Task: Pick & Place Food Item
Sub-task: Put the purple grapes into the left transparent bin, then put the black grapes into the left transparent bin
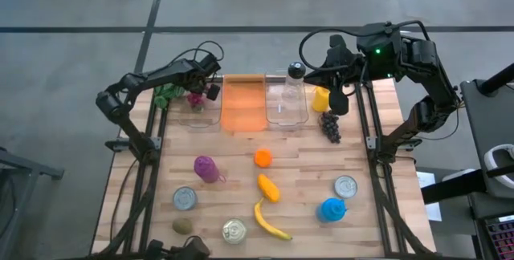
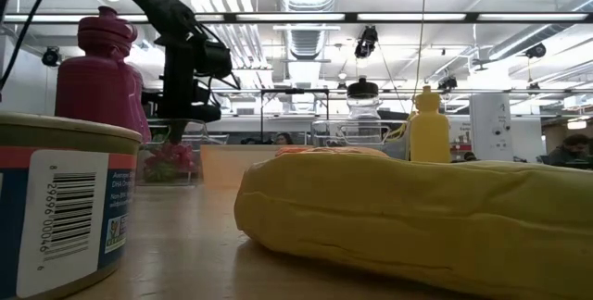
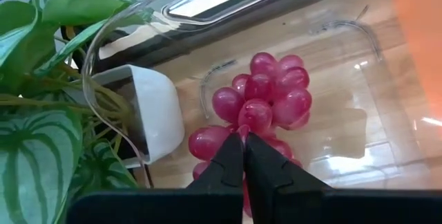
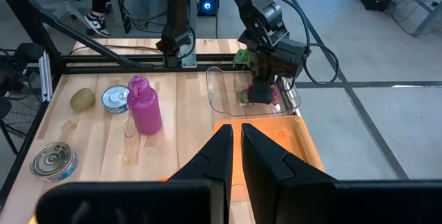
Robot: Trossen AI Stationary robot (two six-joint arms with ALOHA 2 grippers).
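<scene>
The left gripper (image 3: 244, 156), jaws pinched shut on the red grapes (image 3: 262, 106), holds them inside the clear bin (image 1: 200, 115); release remains, while the right gripper (image 4: 235, 156) waits shut above the table.

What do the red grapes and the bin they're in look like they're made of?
The red grapes look like glossy moulded plastic: each sphere is uniform with a hard highlight, though real fruit can't be ruled out. The clear bin looks like rigid transparent plastic: the wood shows through and its rim glints.
</scene>
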